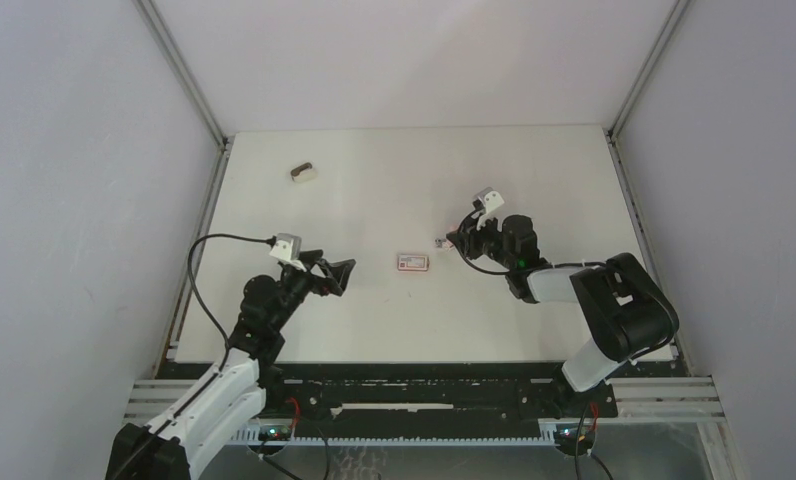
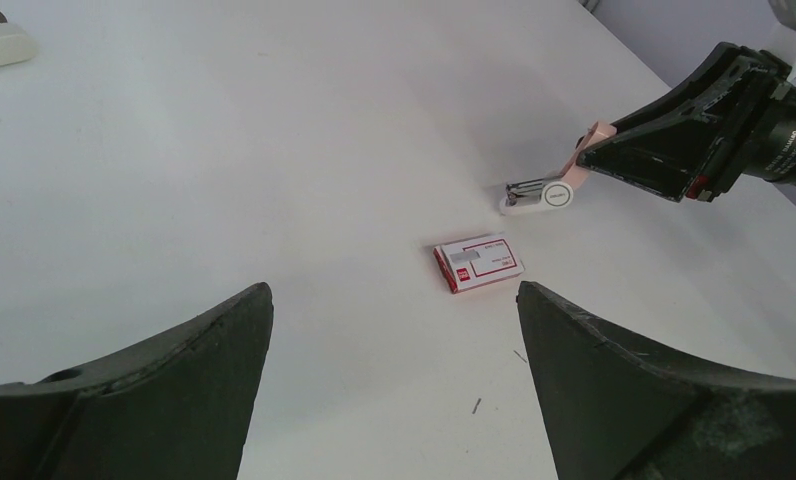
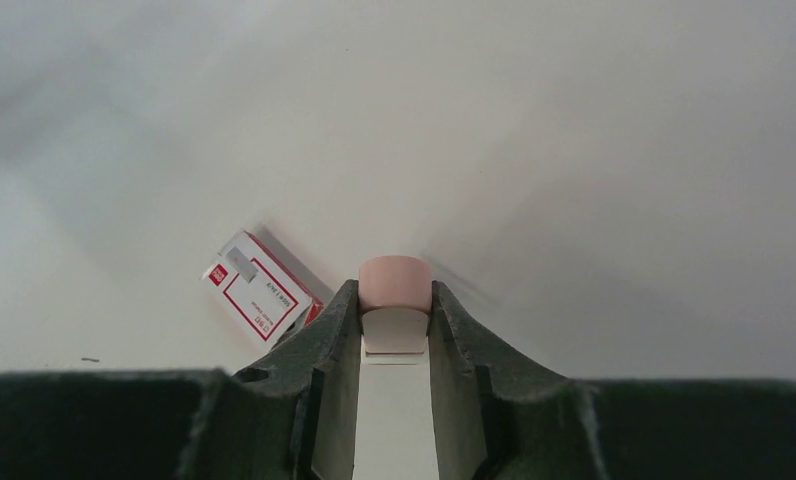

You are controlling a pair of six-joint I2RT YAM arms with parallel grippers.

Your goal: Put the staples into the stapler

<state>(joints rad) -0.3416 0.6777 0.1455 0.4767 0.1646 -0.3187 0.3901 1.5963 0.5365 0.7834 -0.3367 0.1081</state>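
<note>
White worktop [image 1: 374,200], walled on three sides, seen from above, with both arms based at its near edge. Left arm [image 1: 244,340] reaches toward the centre. Its left pincer [image 1: 340,276] is spread wide with nothing between the fingers and hangs above the surface near the middle. Right arm [image 1: 614,300] bends back leftward from the right side. The right pincer [image 3: 394,287] is drawn narrow and clamps the pink upper limb of the stapler [image 2: 549,193].

The stapler is hinged open. Its white lower body and metal channel rest on the worktop, and the pink limb slants up into the fingers.

The staple box [image 2: 477,262], white with a red label, lies flat on the worktop between the two pincers. It is just beside the stapler but apart from it, and its contents are not visible.

A cream-and-dark item [image 1: 303,172] sits well apart near the far left corner, too small to identify. Thin dark slivers [image 2: 477,405] lie loose on the worktop near the box.
</note>
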